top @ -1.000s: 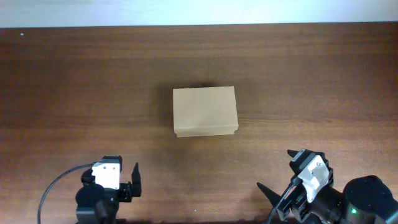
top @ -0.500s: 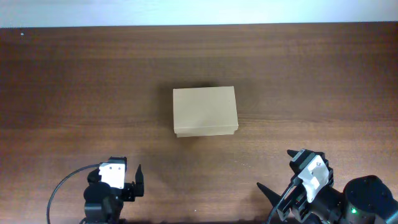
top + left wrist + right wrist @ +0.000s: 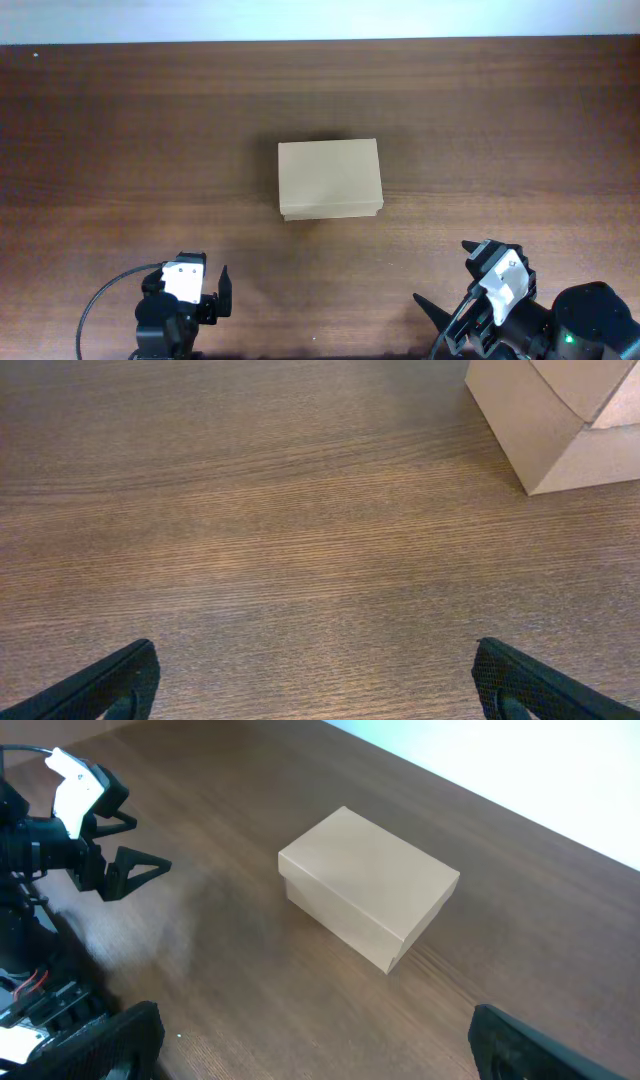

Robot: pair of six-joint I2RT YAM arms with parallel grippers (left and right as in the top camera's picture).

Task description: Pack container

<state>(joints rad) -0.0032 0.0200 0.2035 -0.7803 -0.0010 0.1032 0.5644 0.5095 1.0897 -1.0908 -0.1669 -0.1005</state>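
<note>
Dark brown wood-grain table [image 3: 120, 130] under a pale strip of wall [image 3: 320, 18], shown from overhead and from both wrists. Plain tan rectangular cardboard box [image 3: 330, 178] sits at the middle of the table, well apart from both arms, with its flap lid [image 3: 365, 870] down and overlapping the body as a shallow lip along the side facing the robot; no item to be packed shows in any view. Judged from the thin walls and matte paper surface, the box is probably light, stiff at its edges and corners but yielding on its broad faces, not slippery to grip, and apt to slide on the smooth wood if pushed from one side only; whether anything is inside cannot be told. Suggested hold: the lid's free lip for raising it, the other arm steadying the body across its shorter sides, with light pressure to avoid denting. Left gripper [image 3: 315, 695], near the front edge on the left, has its two dark fingers spread wide over bare table and touches nothing. Right gripper [image 3: 315, 1050], near the front edge on the right, is likewise spread wide and empty, the box well ahead of its fingers
</note>
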